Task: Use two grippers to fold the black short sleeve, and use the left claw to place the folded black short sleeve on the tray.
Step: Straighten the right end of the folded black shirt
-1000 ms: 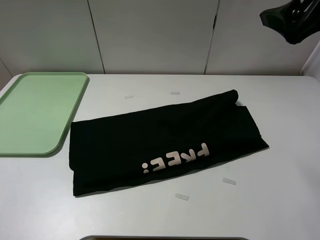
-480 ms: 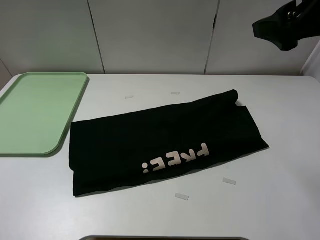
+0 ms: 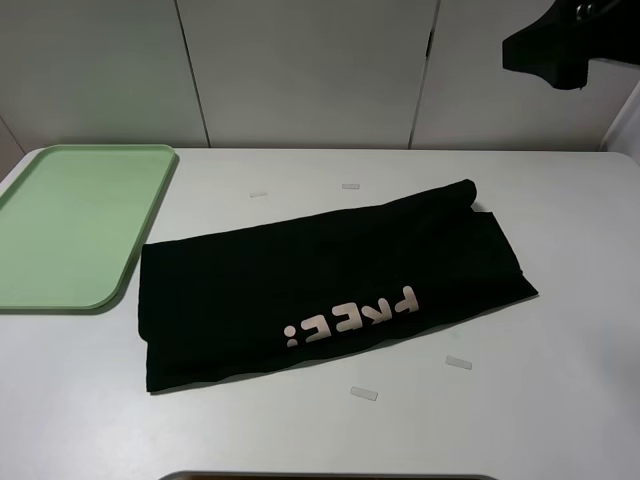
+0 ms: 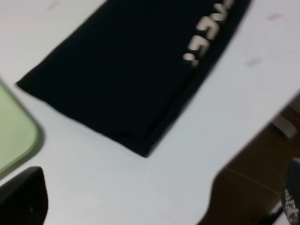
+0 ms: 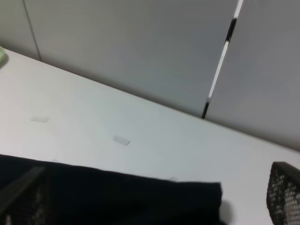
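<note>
One black short sleeve (image 3: 330, 280) lies folded into a long band, flat on the white table (image 3: 570, 400) and set aslant across its middle. We read the pale letters "FREE!" (image 3: 352, 316) upside down near the band's front edge, and at the far-right end one layer of cloth pokes out past the fold. The pale-green tray (image 3: 70, 230) rests on the same table to the left, near the garment's left end but not touching it. Four small pale strips (image 3: 364, 394) lie on the tabletop, two beyond the garment and two in front of it. The left gripper (image 4: 159, 201) looks down on the garment's left end and a rounded corner of the tray; its fingers (image 4: 23, 199) stand wide apart at the edges of the wrist view and hold nothing. The right gripper (image 5: 152, 187) hangs high over the table's far-right part, well clear of the cloth; its fingers (image 5: 283, 192) are likewise spread wide, grasping nothing. Grey wall panels (image 3: 300, 70) close the scene behind
</note>
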### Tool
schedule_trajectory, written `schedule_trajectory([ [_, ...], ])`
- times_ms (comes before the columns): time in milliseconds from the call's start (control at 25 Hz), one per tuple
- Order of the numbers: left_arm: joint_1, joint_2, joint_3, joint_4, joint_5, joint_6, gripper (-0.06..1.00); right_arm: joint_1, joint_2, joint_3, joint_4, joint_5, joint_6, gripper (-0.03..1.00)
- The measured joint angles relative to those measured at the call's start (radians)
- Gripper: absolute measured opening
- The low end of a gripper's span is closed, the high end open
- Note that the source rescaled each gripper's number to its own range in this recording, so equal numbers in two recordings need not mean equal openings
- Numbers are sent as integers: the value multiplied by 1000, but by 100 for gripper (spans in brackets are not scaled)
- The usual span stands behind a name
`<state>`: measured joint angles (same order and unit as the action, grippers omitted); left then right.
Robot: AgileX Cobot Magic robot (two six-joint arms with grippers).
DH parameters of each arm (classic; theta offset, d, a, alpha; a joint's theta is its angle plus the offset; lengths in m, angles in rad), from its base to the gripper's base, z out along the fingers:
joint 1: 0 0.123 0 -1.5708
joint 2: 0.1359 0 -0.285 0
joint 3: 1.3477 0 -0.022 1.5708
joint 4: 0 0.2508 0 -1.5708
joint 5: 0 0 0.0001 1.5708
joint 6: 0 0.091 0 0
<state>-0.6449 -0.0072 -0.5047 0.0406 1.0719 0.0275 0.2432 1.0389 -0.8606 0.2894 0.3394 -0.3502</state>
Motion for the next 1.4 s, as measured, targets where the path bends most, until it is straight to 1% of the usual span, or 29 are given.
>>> schedule_trajectory([
  [40,48,0,0,0,0,0,100,0,0,0,1,10,21,100],
  [80,161,0,0,0,0,0,100,0,0,0,2,28,37,100],
  [120,212,0,0,0,0,0,100,0,0,0,2,28,37,100],
  [240,403,0,0,0,0,0,100,0,0,0,3,56,47,100],
  [360,553,0,0,0,0,0,100,0,0,0,6,111,61,100],
  [480,650,0,0,0,0,0,100,0,0,0,9,165,78,100],
  [520,665,0,0,0,0,0,100,0,0,0,11,181,78,100],
  [560,665,0,0,0,0,0,100,0,0,0,14,196,79,100],
  [680,681,0,0,0,0,0,100,0,0,0,14,197,80,100],
  [840,682,0,0,0,0,0,100,0,0,0,25,206,81,100],
  [880,682,0,0,0,0,0,100,0,0,0,36,222,81,100],
  [1200,682,0,0,0,0,0,100,0,1,0,41,237,81,100],
  [1400,682,0,0,2,0,0,100,0,82,0,42,242,49,100],
])
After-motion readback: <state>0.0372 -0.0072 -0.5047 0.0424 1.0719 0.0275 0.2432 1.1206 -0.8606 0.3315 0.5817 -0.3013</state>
